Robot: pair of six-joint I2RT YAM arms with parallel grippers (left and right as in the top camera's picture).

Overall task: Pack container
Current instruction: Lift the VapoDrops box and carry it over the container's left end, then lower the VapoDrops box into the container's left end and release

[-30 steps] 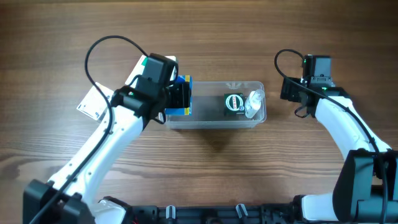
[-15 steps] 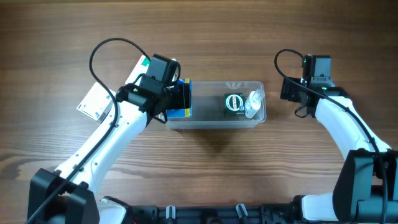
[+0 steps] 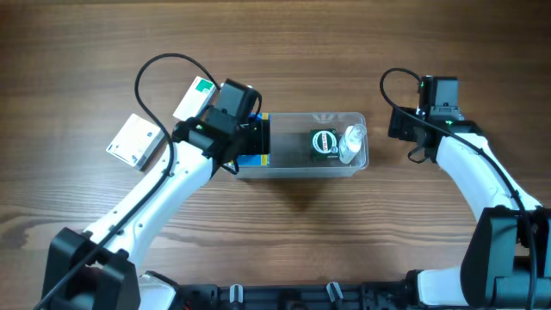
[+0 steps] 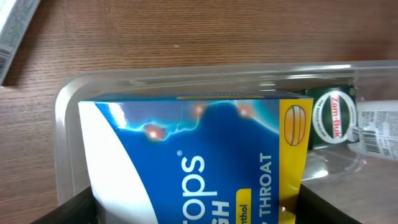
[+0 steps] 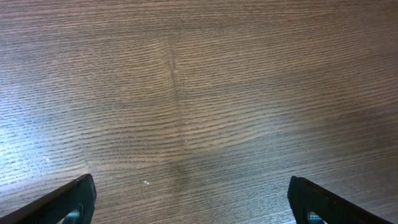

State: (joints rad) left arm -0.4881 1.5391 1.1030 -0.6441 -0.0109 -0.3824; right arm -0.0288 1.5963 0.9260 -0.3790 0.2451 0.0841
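Container (image 3: pixel 293 148) in the middle of the table (image 3: pixel 284 241), blue box (image 4: pixel 199 155) at its left end.
Left claw (image 3: pixel 256 142) grips the box; right claw (image 5: pixel 193 198) hangs open above the table, just right of the container.

Clear rectangular plastic container (image 3: pixel 291 145), rounded corners, open top, mid-worktop nearer the far edge, long axis left-right, blue-and-yellow throat-lozenge box (image 4: pixel 199 162) at left end, square green box (image 3: pixel 324 142) and clear bottle (image 3: pixel 352 142) at right

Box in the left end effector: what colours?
The box is blue with a white patch and a yellow end band. Best in the left wrist view.
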